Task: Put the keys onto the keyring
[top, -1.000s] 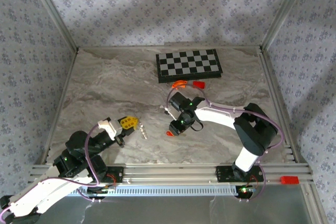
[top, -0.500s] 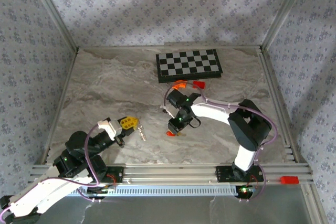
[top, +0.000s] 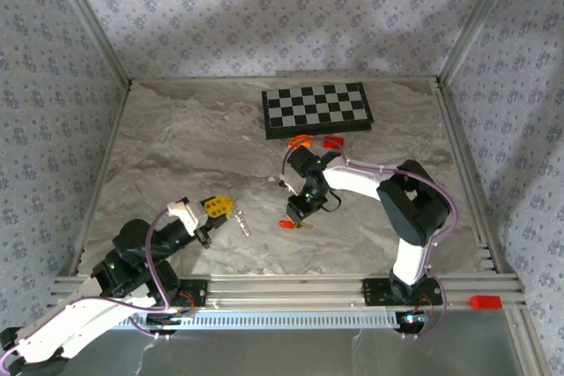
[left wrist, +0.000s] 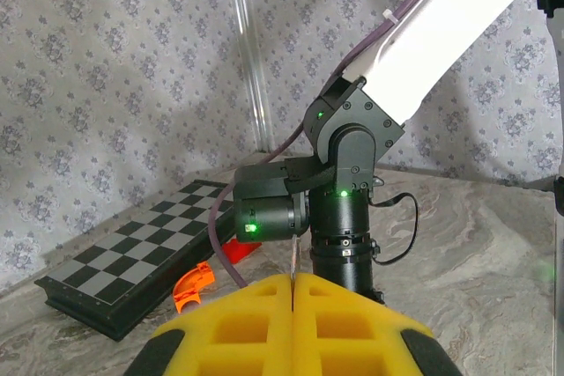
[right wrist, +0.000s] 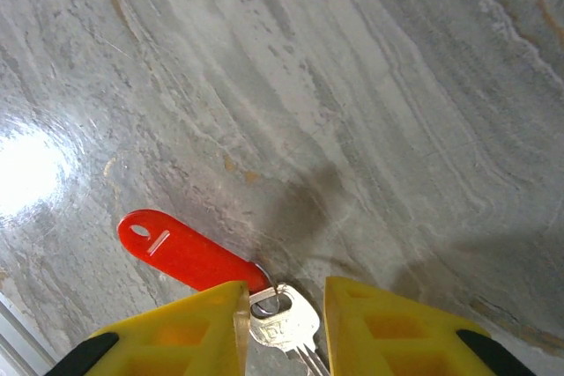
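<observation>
The keys [right wrist: 189,255], a red oblong tag joined to a small silvery key, lie flat on the marble tabletop [right wrist: 352,85]. The right gripper [right wrist: 284,295] points down, jaws apart astride them. The left gripper [left wrist: 292,284] pinches the thin keyring [top: 240,222].

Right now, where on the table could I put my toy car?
The far-left table, between the wall and chessboard, is bare. So is the far-right corner beside the chessboard. It's crowded around the right gripper and the keys.
</observation>
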You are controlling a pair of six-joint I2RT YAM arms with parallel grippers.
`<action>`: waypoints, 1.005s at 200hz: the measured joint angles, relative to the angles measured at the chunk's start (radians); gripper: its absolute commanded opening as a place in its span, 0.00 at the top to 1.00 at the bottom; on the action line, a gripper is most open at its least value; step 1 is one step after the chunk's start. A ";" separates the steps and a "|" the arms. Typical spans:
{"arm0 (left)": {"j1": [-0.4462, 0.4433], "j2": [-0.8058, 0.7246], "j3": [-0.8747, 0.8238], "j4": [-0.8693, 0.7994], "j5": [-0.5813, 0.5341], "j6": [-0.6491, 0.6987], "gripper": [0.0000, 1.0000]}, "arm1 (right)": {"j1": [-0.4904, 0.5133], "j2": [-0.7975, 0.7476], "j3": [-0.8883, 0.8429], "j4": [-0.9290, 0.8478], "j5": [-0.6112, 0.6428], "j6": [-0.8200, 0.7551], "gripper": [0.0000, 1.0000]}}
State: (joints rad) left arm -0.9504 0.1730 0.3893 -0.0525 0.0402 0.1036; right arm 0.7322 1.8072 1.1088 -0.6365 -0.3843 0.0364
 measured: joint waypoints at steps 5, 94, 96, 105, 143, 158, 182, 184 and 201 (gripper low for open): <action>0.000 0.000 0.000 0.000 0.000 0.000 1.00 | 0.000 0.001 0.000 0.000 -0.003 0.000 0.72; 0.000 0.000 0.000 0.000 0.000 0.000 1.00 | -0.002 0.026 0.000 0.000 -0.056 -0.007 0.76; 0.000 0.000 0.000 0.000 0.000 0.000 1.00 | -0.002 0.026 0.000 0.000 -0.057 -0.007 0.76; 0.000 0.000 0.000 0.000 0.000 0.000 1.00 | -0.002 0.026 0.000 0.001 -0.058 -0.008 0.76; 0.000 0.000 0.000 0.000 0.000 0.000 1.00 | -0.002 0.027 0.000 0.000 -0.058 -0.011 0.78; 0.000 0.000 0.000 0.000 0.000 0.000 1.00 | 0.000 0.027 0.000 0.000 -0.058 -0.015 0.80; 0.000 0.000 0.000 0.000 0.000 0.000 1.00 | 0.002 0.027 0.000 0.000 -0.058 -0.020 0.81; 0.000 0.000 0.000 0.000 0.000 0.000 1.00 | 0.003 0.027 0.000 0.000 -0.058 -0.021 0.81; 0.000 0.000 0.000 0.000 0.000 0.000 1.00 | 0.006 0.027 0.000 0.000 -0.058 -0.023 0.82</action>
State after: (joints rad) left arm -0.9504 0.1734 0.3893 -0.0525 0.0402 0.1036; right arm 0.7383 1.8347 1.1088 -0.6365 -0.4423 0.0135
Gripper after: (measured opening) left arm 0.043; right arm 0.183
